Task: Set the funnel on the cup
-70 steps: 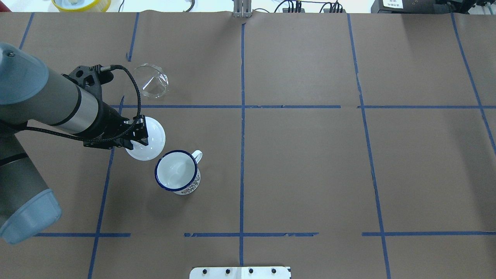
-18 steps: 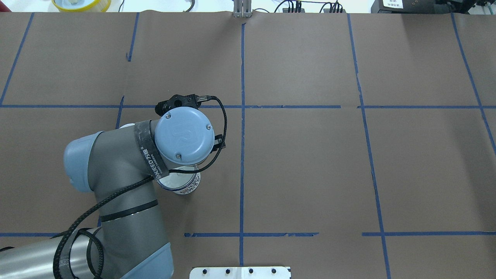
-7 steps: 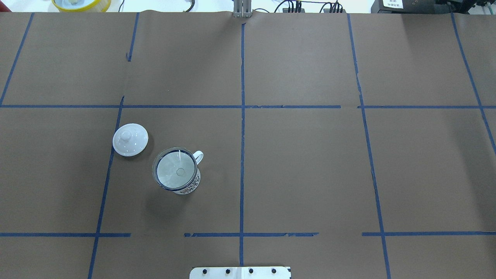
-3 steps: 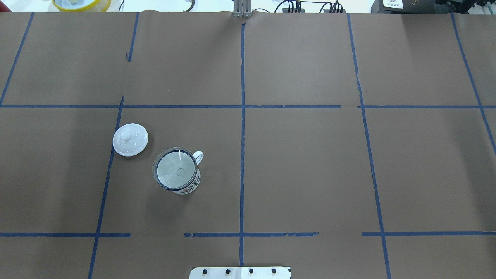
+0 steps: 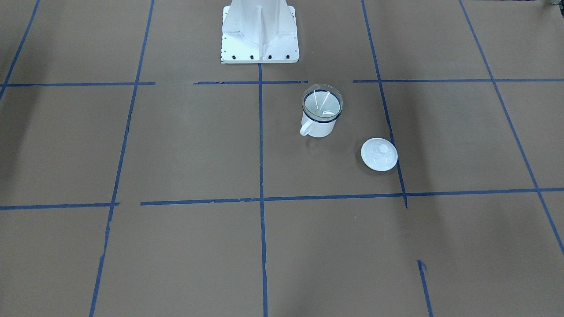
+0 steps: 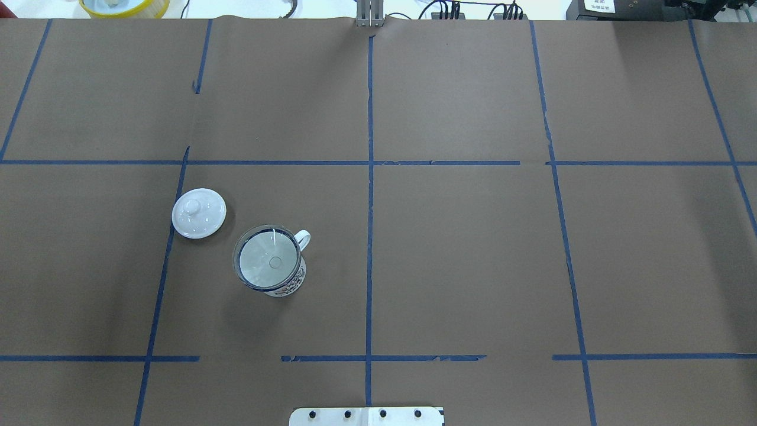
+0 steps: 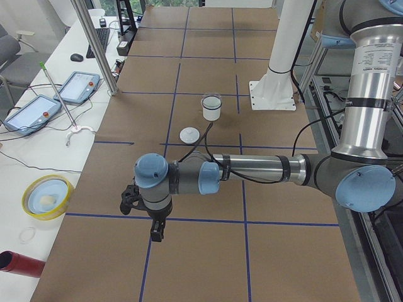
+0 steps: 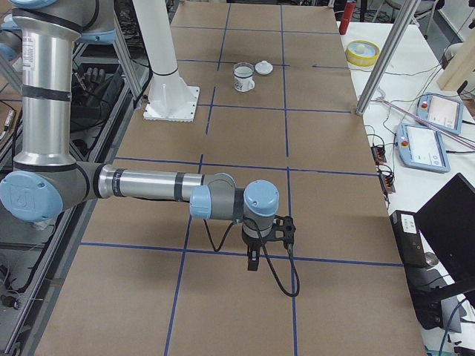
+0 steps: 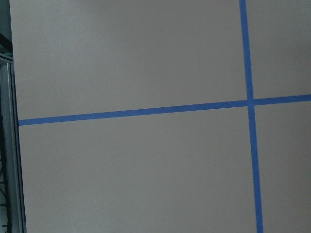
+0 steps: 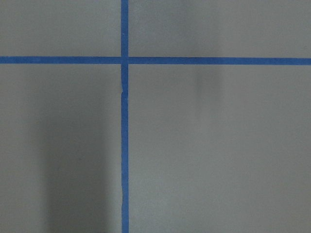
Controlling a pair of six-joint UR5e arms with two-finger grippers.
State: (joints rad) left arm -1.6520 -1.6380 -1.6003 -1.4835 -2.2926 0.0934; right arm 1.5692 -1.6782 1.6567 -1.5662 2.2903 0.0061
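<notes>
We judged the clear funnel (image 6: 266,260) light, stiff, slippery and easily tipped, best pinched at its thin rim. It sat bowl-up in the mouth of the glossy white enamel cup (image 6: 288,284), with the knobbed lid (image 6: 199,213) just beside. The left gripper (image 7: 155,231) and right gripper (image 8: 252,261) hung well apart from it, and both were empty, though we could not tell how open either stood.

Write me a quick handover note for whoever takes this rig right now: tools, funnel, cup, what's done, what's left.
The left tool is above bare table, far from the cup; open or shut, cannot tell.
The right tool likewise, at the opposite end.
The funnel sits upright in the cup's mouth.
The white lid lies beside the cup, apart.
Done: funnel on cup. Left: nothing that shows.
</notes>
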